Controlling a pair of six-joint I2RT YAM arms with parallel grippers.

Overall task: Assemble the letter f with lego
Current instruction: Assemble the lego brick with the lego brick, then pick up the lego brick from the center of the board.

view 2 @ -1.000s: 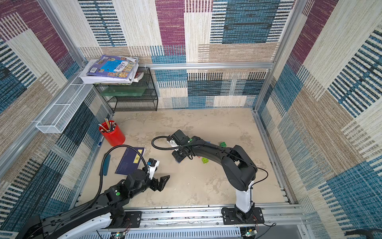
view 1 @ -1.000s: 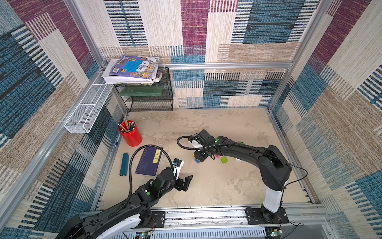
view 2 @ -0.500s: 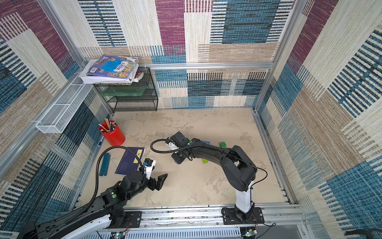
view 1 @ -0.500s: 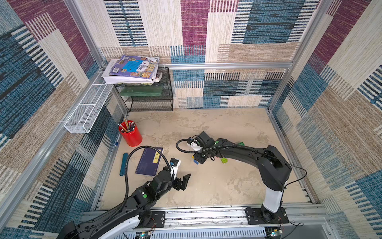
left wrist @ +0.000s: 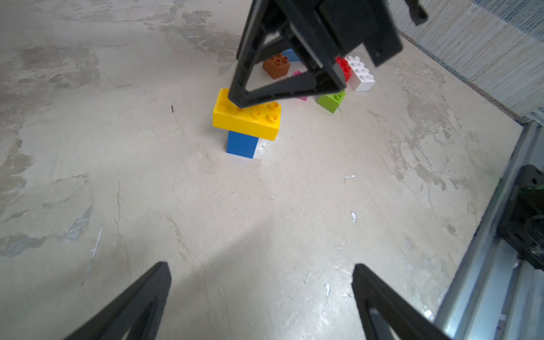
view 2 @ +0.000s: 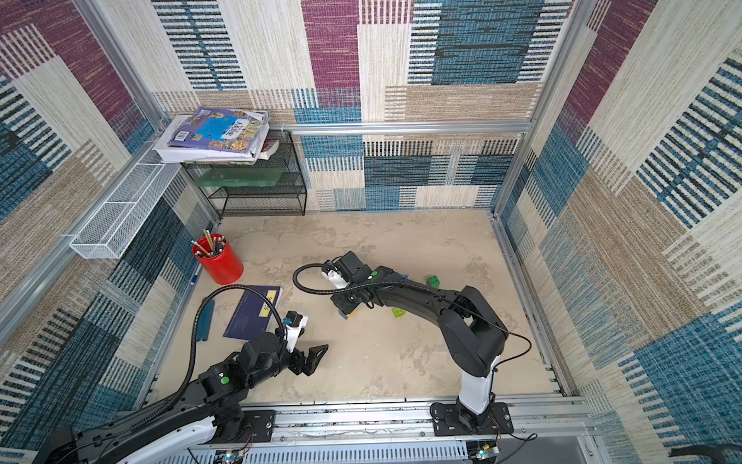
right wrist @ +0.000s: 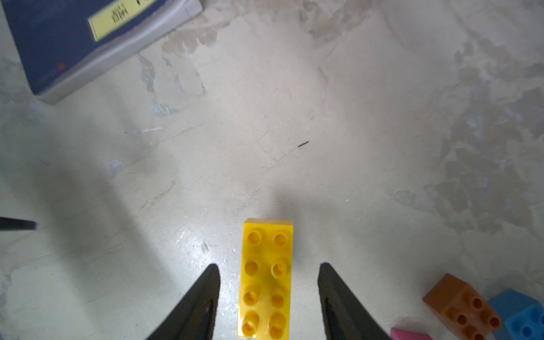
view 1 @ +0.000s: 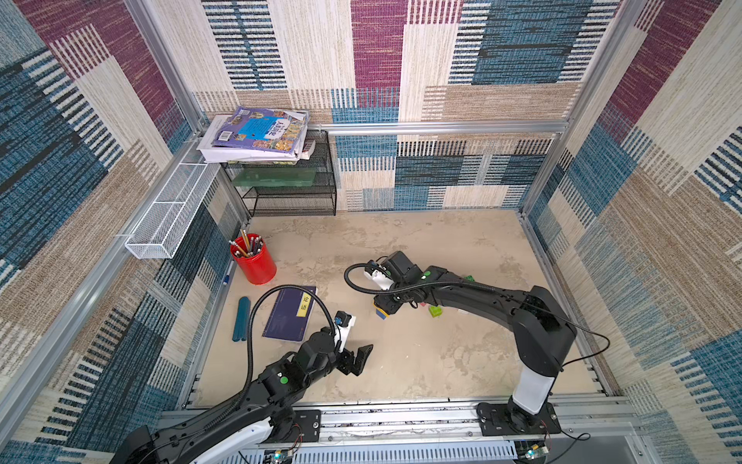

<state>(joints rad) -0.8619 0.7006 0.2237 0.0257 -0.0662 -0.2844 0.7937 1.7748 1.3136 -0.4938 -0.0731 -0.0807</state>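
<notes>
Stacking the letter's first bricks, you have the yellow brick point(right wrist: 266, 279) resting atop the blue brick point(left wrist: 242, 144), right gripper point(right wrist: 268, 265) parted astride it without touching, left gripper point(left wrist: 261, 265) spread empty; next likely calls for a straight lift, then another brick.

Glossy plastic lego point(left wrist: 246, 123); matt tabletop point(left wrist: 176, 191)

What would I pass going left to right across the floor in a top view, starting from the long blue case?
The long blue case → dark blue book → yellow brick → light green brick → dark green brick. The red pencil cup overlaps the first two, so it's skipped.
</notes>
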